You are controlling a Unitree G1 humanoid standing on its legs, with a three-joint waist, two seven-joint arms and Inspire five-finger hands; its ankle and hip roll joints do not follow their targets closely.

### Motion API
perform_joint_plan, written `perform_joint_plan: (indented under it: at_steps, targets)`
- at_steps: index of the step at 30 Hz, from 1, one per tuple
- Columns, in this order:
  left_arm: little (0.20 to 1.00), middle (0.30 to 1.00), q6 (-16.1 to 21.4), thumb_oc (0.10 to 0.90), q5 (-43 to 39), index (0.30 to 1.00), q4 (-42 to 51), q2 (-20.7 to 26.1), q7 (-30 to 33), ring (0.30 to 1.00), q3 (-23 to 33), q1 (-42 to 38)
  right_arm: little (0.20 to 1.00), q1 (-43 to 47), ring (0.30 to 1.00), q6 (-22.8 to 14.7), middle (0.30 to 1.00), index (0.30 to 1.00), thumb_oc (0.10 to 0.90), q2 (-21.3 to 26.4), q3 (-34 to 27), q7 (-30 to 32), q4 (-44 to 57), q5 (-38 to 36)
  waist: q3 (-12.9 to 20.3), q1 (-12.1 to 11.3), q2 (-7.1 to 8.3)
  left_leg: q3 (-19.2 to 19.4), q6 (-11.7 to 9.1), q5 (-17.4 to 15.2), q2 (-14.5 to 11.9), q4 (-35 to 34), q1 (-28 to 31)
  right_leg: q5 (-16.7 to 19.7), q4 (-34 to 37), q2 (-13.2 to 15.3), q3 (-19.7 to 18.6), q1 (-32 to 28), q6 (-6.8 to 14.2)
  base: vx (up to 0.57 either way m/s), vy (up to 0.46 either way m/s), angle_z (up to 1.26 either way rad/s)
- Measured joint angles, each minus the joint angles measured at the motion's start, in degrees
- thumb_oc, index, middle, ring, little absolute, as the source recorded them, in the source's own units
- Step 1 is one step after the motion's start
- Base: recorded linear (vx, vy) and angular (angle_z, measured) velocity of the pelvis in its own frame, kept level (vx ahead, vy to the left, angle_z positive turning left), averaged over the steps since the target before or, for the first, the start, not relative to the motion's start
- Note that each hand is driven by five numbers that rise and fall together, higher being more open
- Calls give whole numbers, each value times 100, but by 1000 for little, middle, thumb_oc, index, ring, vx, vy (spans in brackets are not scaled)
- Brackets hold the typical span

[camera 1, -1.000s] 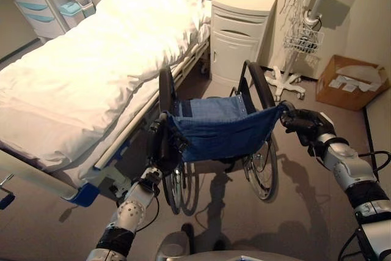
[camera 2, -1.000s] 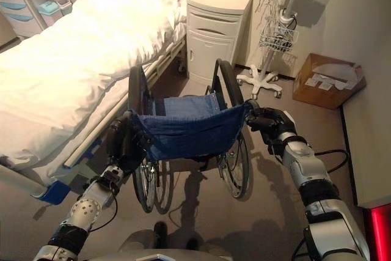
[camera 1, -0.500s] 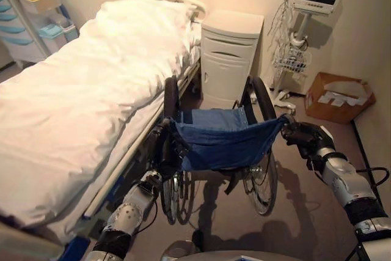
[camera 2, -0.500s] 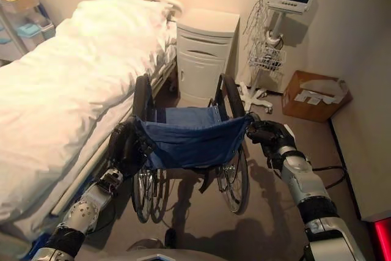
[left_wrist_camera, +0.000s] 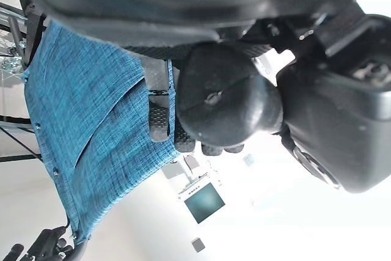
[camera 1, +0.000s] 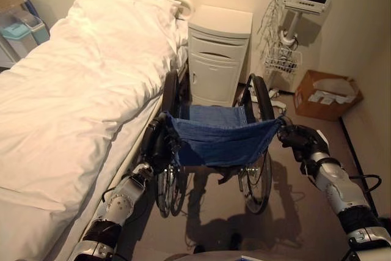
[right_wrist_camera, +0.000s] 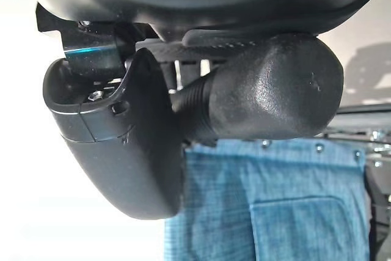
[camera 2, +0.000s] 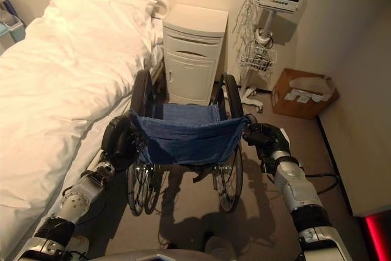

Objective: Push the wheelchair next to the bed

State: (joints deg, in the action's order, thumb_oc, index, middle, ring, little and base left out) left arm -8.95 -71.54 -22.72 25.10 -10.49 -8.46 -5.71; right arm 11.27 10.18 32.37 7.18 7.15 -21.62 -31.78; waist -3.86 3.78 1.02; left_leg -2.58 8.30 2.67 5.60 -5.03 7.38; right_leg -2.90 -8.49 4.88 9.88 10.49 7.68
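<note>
Wheelchair: we saw the wheelchair [camera 1: 214,145] standing on the floor just beside the bed [camera 1: 73,102], its blue fabric back facing the robot and its front pointing toward a white bedside cabinet [camera 1: 217,53].
Left hand: the robot's left hand [camera 1: 156,145] was curled round the wheelchair's left push handle [left_wrist_camera: 223,99], on the side nearest the bed; in the left wrist view we saw the dark rubber grip end sticking out past the fingers.
Right hand: the right hand [camera 1: 300,140] was wrapped around the right push handle [right_wrist_camera: 269,87]; the right wrist view showed the handle's rounded black end with the blue fabric behind it.
Bed: it was covered with a rumpled white duvet, and its mattress edge ran alongside the wheelchair's left wheel.
Surroundings: beyond the cabinet we saw a monitor on a wheeled stand [camera 1: 293,22] with a wire basket, and a cardboard box [camera 1: 327,93] on the floor by the wall.
</note>
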Motion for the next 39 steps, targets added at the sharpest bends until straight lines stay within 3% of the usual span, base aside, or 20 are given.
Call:
perform_joint_plan:
  at_steps: [3,6,7,11,15,17,18,35,39]
  targets:
    - [300,300,0,400,105,300,-5,-111,-48,300,-3,92,300,-181,300,5,300,300,400,86,-23,-1,114,11,61,27,127,147,-98,-214,-10,-52,160,111,316,136,3,-268,3,106,-171,49]
    - [300,300,-3,400,110,300,19,4,-119,300,15,160,300,-250,300,10,300,300,400,92,-35,-19,206,5,133,4,244,323,-329,-324,-107,-17,252,772,745,112,64,-630,-224,82,-126,17]
    - [300,300,-3,400,110,300,2,2,-118,300,37,166,300,-263,300,10,300,300,400,64,-36,-10,238,8,140,25,252,429,-401,-367,-165,-15,290,944,871,55,127,-734,-389,57,-98,11]
    - [300,300,-2,400,126,300,25,-47,-123,300,85,166,300,-218,300,11,300,300,400,68,-48,-8,243,19,159,11,234,662,-547,-408,-401,-13,337,1035,1321,-176,213,-1022,-494,47,-87,6]
    - [300,300,-2,400,165,300,20,-152,-110,300,92,166,300,-229,300,23,300,300,400,71,-68,-8,236,37,139,22,202,777,-574,-422,-449,-13,367,1037,1356,-212,218,-1087,-537,12,-46,5]
    - [300,300,-3,400,210,300,13,-158,-104,300,100,166,700,-230,700,32,700,700,667,68,-68,-7,236,39,129,23,185,781,-577,-425,-442,-14,369,1033,1356,-205,216,-1089,-531,0,0,0]
    - [900,900,-3,800,220,900,13,-166,-104,900,100,166,900,-229,900,38,900,900,800,69,-68,-6,236,39,128,26,184,781,-598,-439,-437,-15,369,1033,1355,-201,214,-1090,-531,0,0,0]
    - [900,900,2,800,849,900,-30,-204,-2,900,261,166,900,-237,900,5,900,900,800,-82,-244,2,240,-9,122,25,138,926,-596,-441,-439,-54,401,1038,1356,-197,191,-1105,-530,-6,11,0]
    - [900,900,88,800,1488,900,136,-210,607,900,263,167,900,-249,900,5,900,900,800,-42,-266,37,276,43,126,-1,107,936,-596,-440,-436,-54,401,1043,1356,-188,191,-1111,-522,-9,12,2]
